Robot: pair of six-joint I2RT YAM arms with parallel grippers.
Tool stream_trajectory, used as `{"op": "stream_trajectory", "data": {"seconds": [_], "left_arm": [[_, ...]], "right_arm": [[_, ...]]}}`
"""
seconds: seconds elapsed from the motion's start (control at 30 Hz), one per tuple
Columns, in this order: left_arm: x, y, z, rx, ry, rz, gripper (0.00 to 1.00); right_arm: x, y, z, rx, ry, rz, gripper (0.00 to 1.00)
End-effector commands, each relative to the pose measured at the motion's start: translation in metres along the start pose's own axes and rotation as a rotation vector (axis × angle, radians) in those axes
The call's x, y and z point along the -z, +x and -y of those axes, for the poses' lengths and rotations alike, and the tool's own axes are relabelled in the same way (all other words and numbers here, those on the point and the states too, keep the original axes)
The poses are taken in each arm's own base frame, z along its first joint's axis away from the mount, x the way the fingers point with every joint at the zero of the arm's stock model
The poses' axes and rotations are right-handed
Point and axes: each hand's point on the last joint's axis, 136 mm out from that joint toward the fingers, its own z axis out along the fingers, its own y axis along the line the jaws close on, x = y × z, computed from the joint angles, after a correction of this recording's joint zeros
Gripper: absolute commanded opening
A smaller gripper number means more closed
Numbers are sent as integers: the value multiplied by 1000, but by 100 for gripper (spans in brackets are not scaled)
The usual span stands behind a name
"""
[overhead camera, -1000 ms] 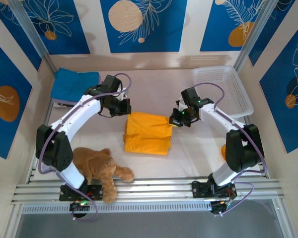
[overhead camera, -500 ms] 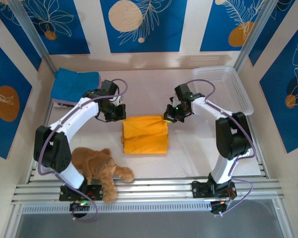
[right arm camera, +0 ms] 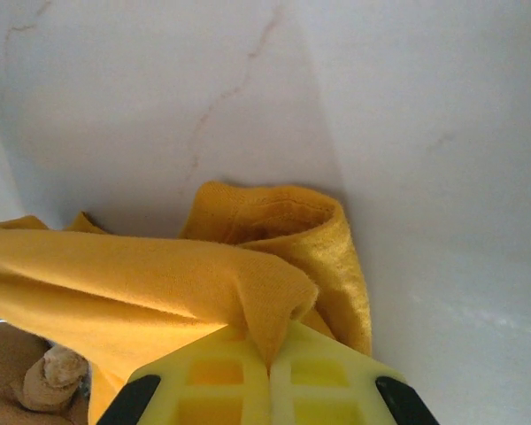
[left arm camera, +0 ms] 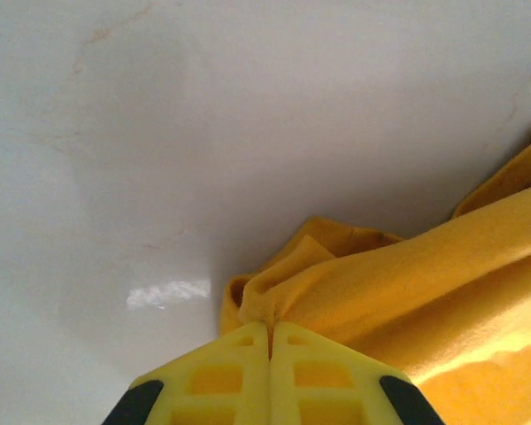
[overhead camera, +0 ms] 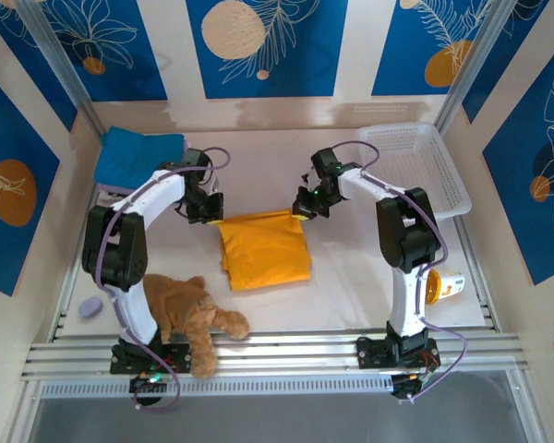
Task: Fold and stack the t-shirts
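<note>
Two pinches, I note — left gripper (overhead camera: 210,213) and right gripper (overhead camera: 301,209) each nip a far corner of the mustard-orange t-shirt (overhead camera: 263,251).

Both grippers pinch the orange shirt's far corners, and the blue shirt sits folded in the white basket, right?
No. The top view shows the blue shirt folded at the far left corner, outside the white basket. The left gripper and right gripper pinch the orange shirt at its far corners.

A brown teddy (overhead camera: 180,309) lies front-left, white basket (overhead camera: 425,161) back-right, orange cup (overhead camera: 440,286) right.
</note>
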Motion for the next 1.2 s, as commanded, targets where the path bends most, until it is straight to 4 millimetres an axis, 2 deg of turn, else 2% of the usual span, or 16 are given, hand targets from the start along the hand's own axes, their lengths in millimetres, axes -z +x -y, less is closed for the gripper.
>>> {"op": "stream_trajectory", "data": {"seconds": [0.0, 0.07, 0.23, 0.33, 0.47, 0.6, 0.73, 0.83, 0.93, 1.0, 1.17], "left_arm": [[-20, 0, -31, 10, -57, -67, 0], [-30, 0, -36, 14, -49, -92, 0], [-46, 7, -38, 19, -27, -125, 0], [-44, 9, -38, 23, -19, -113, 0], [-40, 11, -37, 22, -17, -109, 0], [-40, 13, -37, 24, -15, -111, 0], [-39, 16, -38, 24, -19, -111, 0], [-38, 16, -37, 25, -16, -109, 0], [-35, 17, -38, 23, -20, -106, 0], [-33, 17, -38, 22, -24, -102, 0], [-31, 19, -38, 21, -23, -98, 0]], "right_arm": [[-3, 1, 4, -6, 12, -35, 13], [0, 3, 1, 1, 11, -33, 32], [24, 20, -4, 6, 25, -9, 47], [30, 43, 0, -7, 34, -25, 51], [24, 74, 6, 12, 67, -58, 58], [11, 93, 13, 13, 92, -105, 59], [-3, 101, 21, 17, 131, -135, 60], [-11, 104, 24, 32, 166, -153, 60], [-12, 108, 20, 55, 177, -161, 55], [-9, 110, 16, 65, 170, -158, 47], [8, 112, 5, 86, 156, -128, 18]]}}
